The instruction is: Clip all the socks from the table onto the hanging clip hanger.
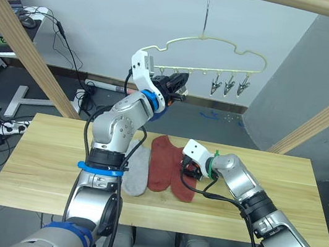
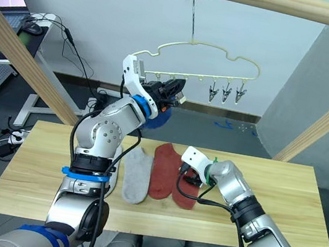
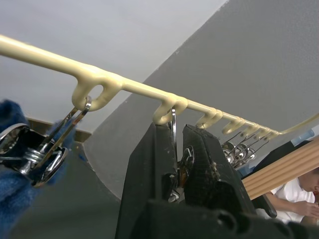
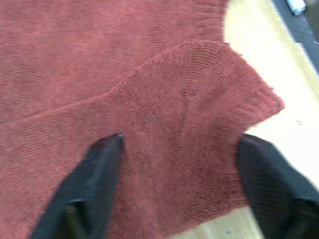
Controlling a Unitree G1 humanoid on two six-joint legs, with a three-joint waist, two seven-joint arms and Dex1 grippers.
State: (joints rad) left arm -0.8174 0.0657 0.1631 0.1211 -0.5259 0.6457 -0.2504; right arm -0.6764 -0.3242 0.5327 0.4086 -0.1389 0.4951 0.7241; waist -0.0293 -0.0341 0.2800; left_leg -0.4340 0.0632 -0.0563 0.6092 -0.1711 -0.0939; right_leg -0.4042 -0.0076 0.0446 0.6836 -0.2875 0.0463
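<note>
L gripper (image 3: pixel 178 164) pinched shut on a hanger clip (image 3: pixel 175 149); R gripper (image 4: pixel 182 174) spread open over red sock (image 4: pixel 149 99) near table (image 1: pixel 52 162) middle, imo it could snag just 1 knit layer & drop it

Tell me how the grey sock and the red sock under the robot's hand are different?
The grey sock is light grey; the red sock is rust-red. The grey sock lies untouched beside the left arm, while the red sock has the right gripper over it, fingers open astride a raised fold. Both are short socks lying on the table.
</note>
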